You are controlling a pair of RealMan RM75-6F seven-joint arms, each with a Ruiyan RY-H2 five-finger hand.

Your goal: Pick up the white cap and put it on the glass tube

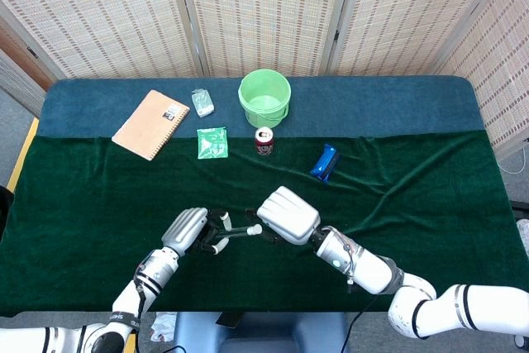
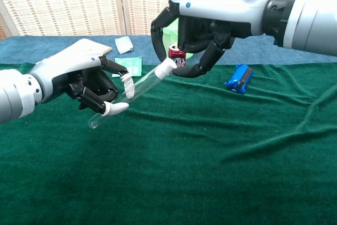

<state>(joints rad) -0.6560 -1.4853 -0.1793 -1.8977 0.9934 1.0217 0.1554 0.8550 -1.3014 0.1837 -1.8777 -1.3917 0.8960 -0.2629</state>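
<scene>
Silver-grey shells on left hand (image 2: 79, 77) and right hand (image 2: 210, 22); black fingers, some white-tipped; blue dot on right.

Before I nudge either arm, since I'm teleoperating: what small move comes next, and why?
Probably open the right robot hand and draw it back: the small white cap already appears seated on the clear glass tube, which the left robot hand holds tilted above the green cloth.

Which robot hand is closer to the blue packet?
The right hand. It hangs above the cloth just to the left of the blue packet in the chest view, at the capped end of the tube. The left hand holds the tube much farther away.
</scene>
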